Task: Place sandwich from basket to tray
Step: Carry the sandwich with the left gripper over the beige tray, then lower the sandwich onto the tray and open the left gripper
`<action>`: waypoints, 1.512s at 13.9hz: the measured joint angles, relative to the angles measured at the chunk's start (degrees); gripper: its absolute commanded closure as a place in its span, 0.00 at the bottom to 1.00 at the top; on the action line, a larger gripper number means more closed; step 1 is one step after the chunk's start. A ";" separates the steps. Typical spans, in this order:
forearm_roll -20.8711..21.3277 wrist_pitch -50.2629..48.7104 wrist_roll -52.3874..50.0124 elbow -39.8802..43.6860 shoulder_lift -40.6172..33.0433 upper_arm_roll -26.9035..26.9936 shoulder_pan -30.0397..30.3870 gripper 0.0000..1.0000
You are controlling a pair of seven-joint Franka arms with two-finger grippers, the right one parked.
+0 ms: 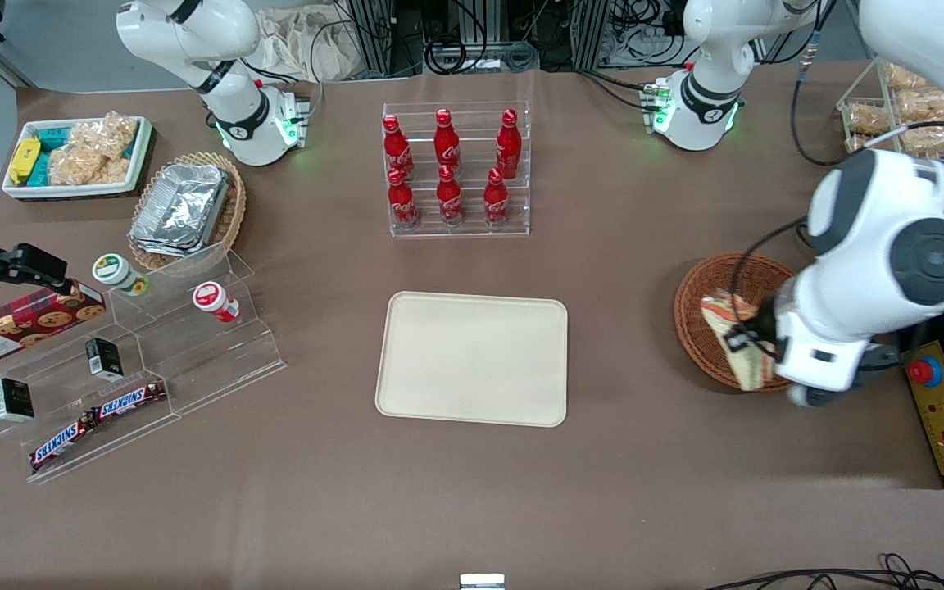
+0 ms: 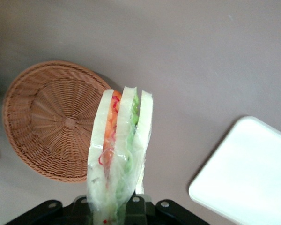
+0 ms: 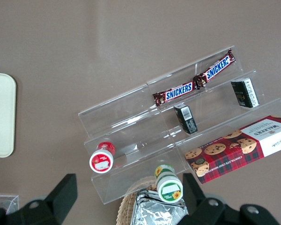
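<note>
1. My claw (image 2: 113, 206) is closed on the sandwich (image 2: 119, 154), pinching the wrapped wedge at one end so that the rest of it juts out past my fingers. I grip it across the bread slices, which I judge keeps the soft filling from being squashed out sideways.
2. The sandwich hangs in the air above the table. In the front view the sandwich (image 1: 736, 338) shows over the basket (image 1: 705, 305), at the part of its rim nearest the front camera.
3. The basket (image 2: 51, 119) is round, shallow, reddish-brown wicker. My wrist camera shows its woven floor bare, with nothing left inside.
4. The tray (image 1: 472, 358) is flat, cream-beige and rectangular, with nothing on it. It lies on the brown table, well apart from the basket, toward the parked arm's end.
5. My judgement: the lift out of the basket is done. Next I must carry the wedge sideways over the tray (image 2: 246, 176), lower it, then open my fingers.
</note>
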 measured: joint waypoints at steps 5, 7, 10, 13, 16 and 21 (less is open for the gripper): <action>0.00 6.20 1.52 -0.01 6.16 -0.28 -10.41 1.00; 0.01 12.71 1.51 0.02 9.72 -0.28 -12.85 1.00; 0.07 17.29 1.21 0.12 14.20 -0.23 -16.00 1.00; 2.09 21.30 -1.43 0.16 18.79 -0.15 -19.01 1.00; 4.78 23.32 -4.90 0.26 22.31 -0.12 -20.55 1.00; 5.16 24.46 -6.71 0.74 23.49 0.66 -20.63 0.33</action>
